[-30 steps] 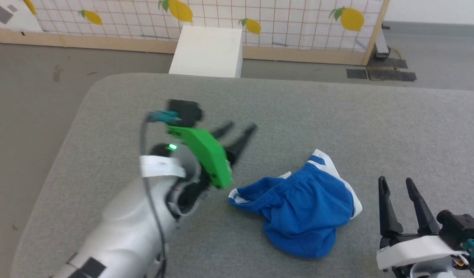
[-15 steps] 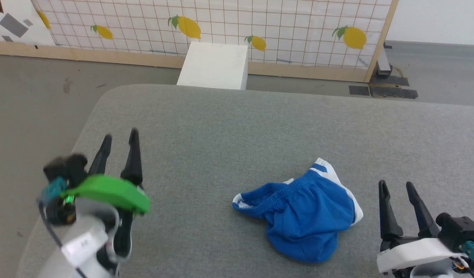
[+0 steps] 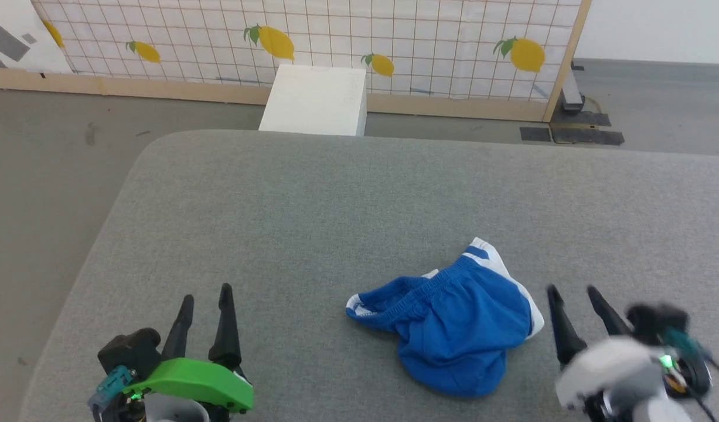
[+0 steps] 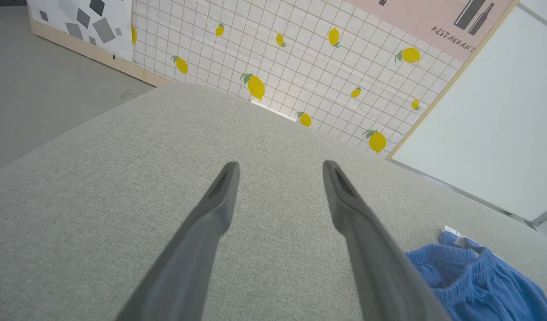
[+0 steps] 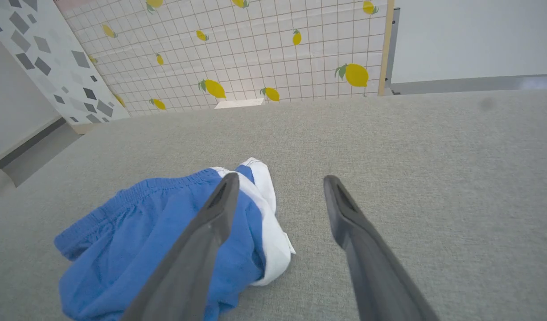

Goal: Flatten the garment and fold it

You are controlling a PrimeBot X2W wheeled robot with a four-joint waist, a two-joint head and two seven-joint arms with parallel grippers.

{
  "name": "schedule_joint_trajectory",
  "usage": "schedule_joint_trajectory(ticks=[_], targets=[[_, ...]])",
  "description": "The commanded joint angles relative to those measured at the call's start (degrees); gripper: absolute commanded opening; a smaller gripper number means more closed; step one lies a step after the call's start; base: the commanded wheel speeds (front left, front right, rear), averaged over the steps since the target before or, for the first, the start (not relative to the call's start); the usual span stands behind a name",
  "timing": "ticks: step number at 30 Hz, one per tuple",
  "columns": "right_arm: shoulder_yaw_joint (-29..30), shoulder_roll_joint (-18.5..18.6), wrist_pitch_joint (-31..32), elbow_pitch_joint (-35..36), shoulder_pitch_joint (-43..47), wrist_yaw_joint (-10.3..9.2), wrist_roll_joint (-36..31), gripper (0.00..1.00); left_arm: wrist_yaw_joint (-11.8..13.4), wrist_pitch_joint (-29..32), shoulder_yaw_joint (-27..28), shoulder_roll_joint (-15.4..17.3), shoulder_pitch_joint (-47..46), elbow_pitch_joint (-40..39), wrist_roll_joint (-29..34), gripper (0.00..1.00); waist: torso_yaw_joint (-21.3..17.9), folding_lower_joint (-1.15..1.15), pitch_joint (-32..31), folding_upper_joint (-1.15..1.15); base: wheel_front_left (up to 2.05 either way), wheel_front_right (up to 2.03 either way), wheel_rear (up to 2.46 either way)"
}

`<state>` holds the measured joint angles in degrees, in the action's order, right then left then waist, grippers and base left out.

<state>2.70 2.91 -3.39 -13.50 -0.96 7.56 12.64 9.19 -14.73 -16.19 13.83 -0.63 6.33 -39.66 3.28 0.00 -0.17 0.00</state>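
The garment [image 3: 453,325] is a crumpled heap of royal-blue shorts with a white side stripe and a gathered waistband, lying on the grey padded table [image 3: 336,199] right of centre near the front. My left gripper [image 3: 205,293] stands open at the lower left, well left of the heap, nothing between its fingers. In the left wrist view the garment [image 4: 478,285] sits at the lower right, beside the open left gripper [image 4: 280,167]. My right gripper [image 3: 570,290] stands open just right of the heap. In the right wrist view the garment [image 5: 135,236] lies left of the open right gripper [image 5: 277,180].
A white box [image 3: 315,99] stands on the floor beyond the table's far edge. Behind it runs a panel [image 3: 336,35] with a grid and lemon pattern. The table's rounded left corner [image 3: 154,152] drops to grey floor.
My left arm swung back from beside the garment to the lower left of the table, fingers open and empty. My right gripper shifted slightly left, blurred. The garment lies unmoved.
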Motion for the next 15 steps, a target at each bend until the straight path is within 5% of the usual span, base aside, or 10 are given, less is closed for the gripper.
schedule_joint_trajectory(ticks=[1, 11, 15], targets=[[-0.71, -0.03, 3.09, -0.19, -3.20, -0.08, -1.15, 1.00, -0.62, -0.26, 0.38, -0.52, 0.57, -0.18, 1.03, 1.00, 0.18, 0.00, 0.66, 0.00, 0.00, 0.00, 0.00], [-6.91, 0.89, 32.02, -10.33, -20.91, -0.08, -8.60, 1.00, -4.16, -0.27, 0.51, -4.71, -2.58, 1.78, 3.44, 1.00, 4.34, 0.00, 5.10, 0.00, 0.00, 0.00, 0.00], [-9.46, 2.40, 37.03, -14.47, -23.29, -0.08, -9.92, 1.00, -5.21, -0.27, 1.18, -6.06, -3.67, 2.65, 4.30, 1.00, 6.26, 0.00, 6.64, 0.00, 0.00, 0.00, 0.00]])
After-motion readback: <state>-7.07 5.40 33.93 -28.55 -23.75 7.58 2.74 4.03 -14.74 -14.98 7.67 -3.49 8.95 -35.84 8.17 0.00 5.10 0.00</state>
